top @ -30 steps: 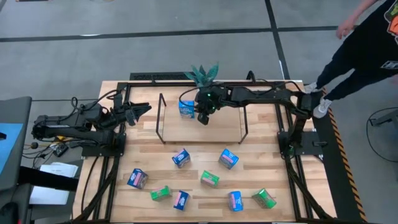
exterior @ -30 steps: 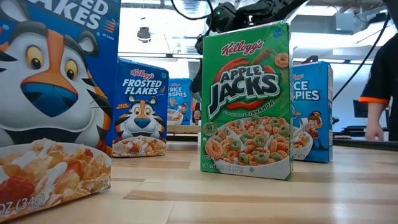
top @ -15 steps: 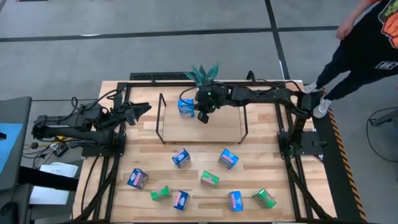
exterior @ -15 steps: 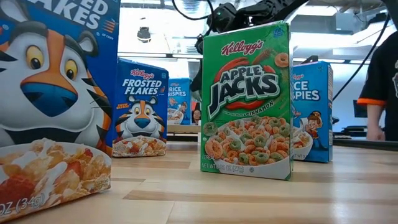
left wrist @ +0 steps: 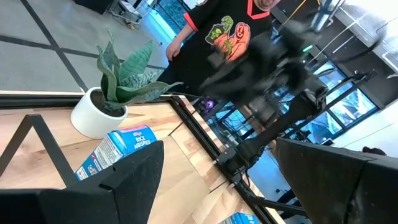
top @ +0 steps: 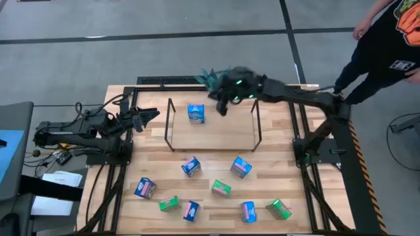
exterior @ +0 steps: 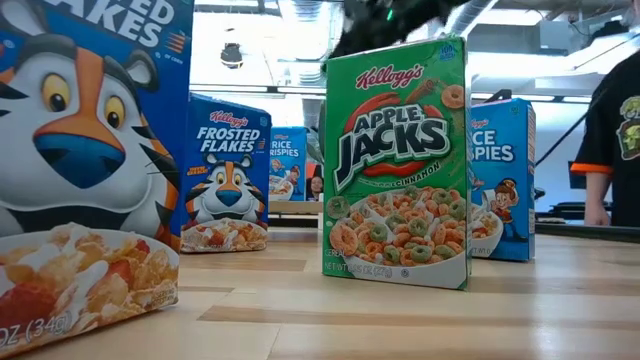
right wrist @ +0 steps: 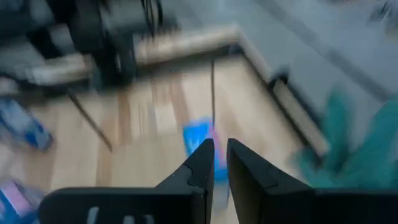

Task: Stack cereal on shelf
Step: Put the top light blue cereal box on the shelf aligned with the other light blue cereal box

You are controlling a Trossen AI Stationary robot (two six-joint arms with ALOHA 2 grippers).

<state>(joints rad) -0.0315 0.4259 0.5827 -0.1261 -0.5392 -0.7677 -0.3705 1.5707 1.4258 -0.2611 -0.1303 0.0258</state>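
Lifting: right tool (top: 224,105) now clear of blue box (top: 195,113) | box stays on shelf (top: 223,136)

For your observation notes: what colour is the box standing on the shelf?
Blue; the box shows best in the high view.

One blue cereal box (top: 195,113) on shelf (top: 233,134)

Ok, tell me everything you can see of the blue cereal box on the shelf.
The blue Rice Krispies box is a small cardboard carton, blue with white lettering and pink-white print. It stands alone on the light-wood board of the shelf, toward the shelf's left-rear part, inside the black wire frame. Nothing grips it: the right gripper is off it, nearly shut and empty, near the shelf's rear edge by the potted plant. Only the board touches it.
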